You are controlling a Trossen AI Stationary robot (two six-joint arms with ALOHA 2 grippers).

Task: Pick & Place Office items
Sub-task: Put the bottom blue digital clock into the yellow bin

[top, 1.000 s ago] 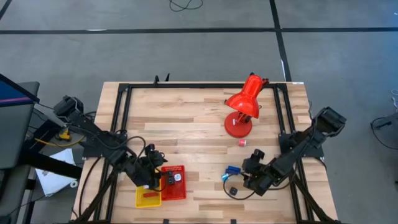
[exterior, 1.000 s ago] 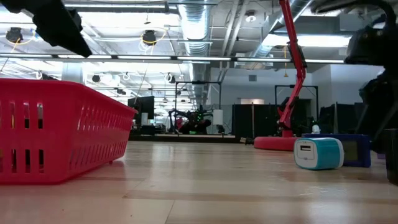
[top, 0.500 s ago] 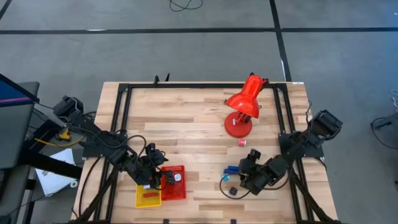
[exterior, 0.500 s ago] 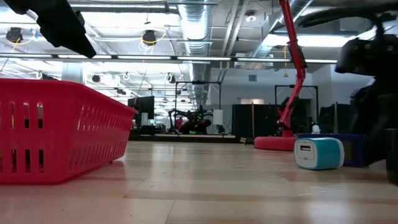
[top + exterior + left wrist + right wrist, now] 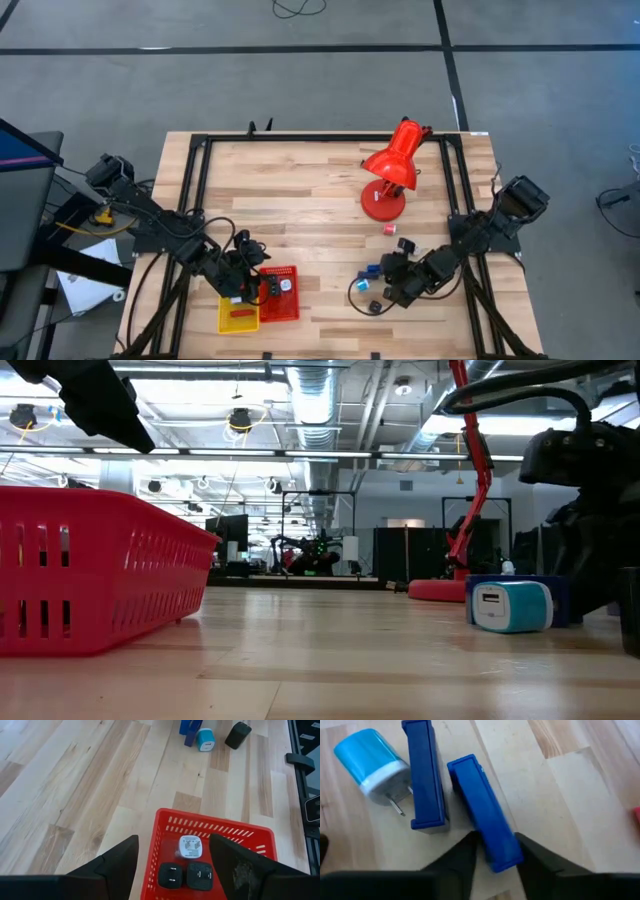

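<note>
My right gripper is down on the table well to the front of the red desk lamp, and its two dark fingers are closed around the near end of a blue block, touching it on both sides. A second blue block lies just beside the held one, on the wood, and next to that sits a light blue plug adapter with its prongs pointing toward the block (all three are clustered together, away from the lamp's base). A black charger lies near that cluster. My left gripper hangs over the red basket, far across the table from the lamp, with its fingers spread apart and nothing between them. In the basket, below it, lie a white adapter and two black adapters, close together. A yellow tray sits touching the basket on the side away from the lamp.
</note>
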